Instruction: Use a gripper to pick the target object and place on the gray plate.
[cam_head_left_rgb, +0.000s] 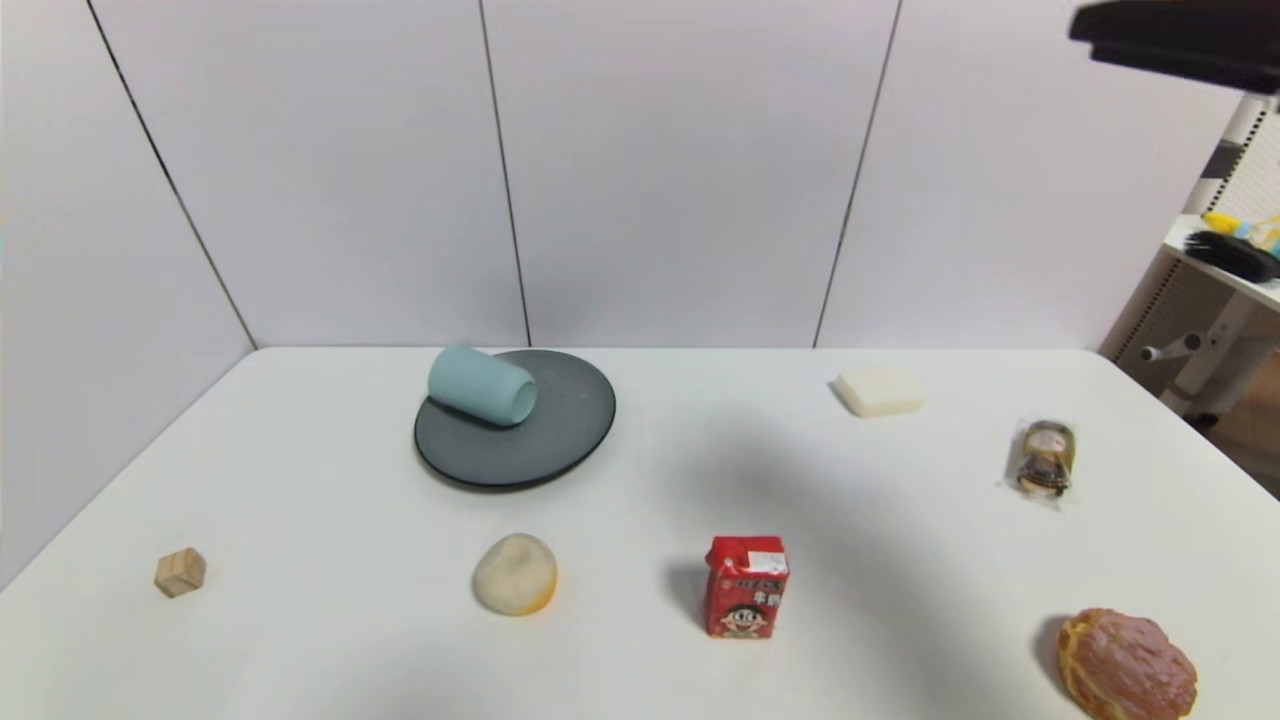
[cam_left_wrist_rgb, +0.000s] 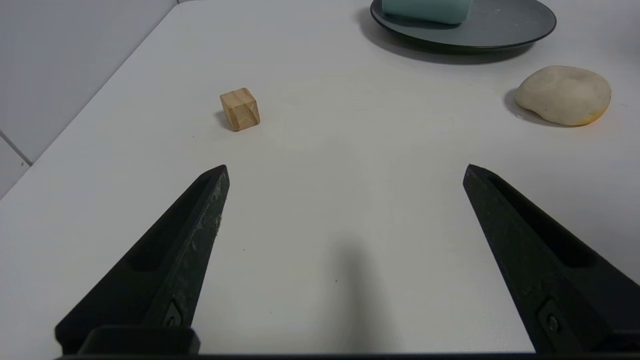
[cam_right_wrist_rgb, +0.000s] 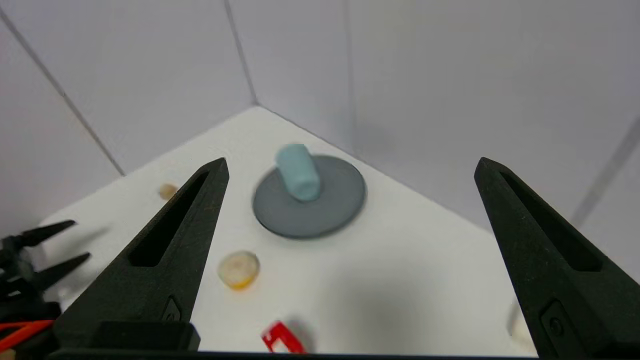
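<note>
The blue-green cup (cam_head_left_rgb: 480, 385) lies on its side on the gray plate (cam_head_left_rgb: 565, 435) at the back left of the table, its mouth toward the right. Both show in the right wrist view, the cup (cam_right_wrist_rgb: 298, 172) on the plate (cam_right_wrist_rgb: 340, 200), and at the edge of the left wrist view, the cup (cam_left_wrist_rgb: 427, 9) on the plate (cam_left_wrist_rgb: 505, 25). My right gripper (cam_right_wrist_rgb: 352, 161) is open and empty, held high above the table's right side; it shows in the head view (cam_head_left_rgb: 1180, 45) at top right. My left gripper (cam_left_wrist_rgb: 345, 170) is open and empty, low over the table's front left.
A wooden cube (cam_head_left_rgb: 180, 572), a pale bun (cam_head_left_rgb: 515, 573) and a red milk carton (cam_head_left_rgb: 746, 586) stand along the front. A white block (cam_head_left_rgb: 880, 392), a wrapped snack (cam_head_left_rgb: 1043, 460) and a brown bread (cam_head_left_rgb: 1127, 665) lie on the right. Walls close the back and left.
</note>
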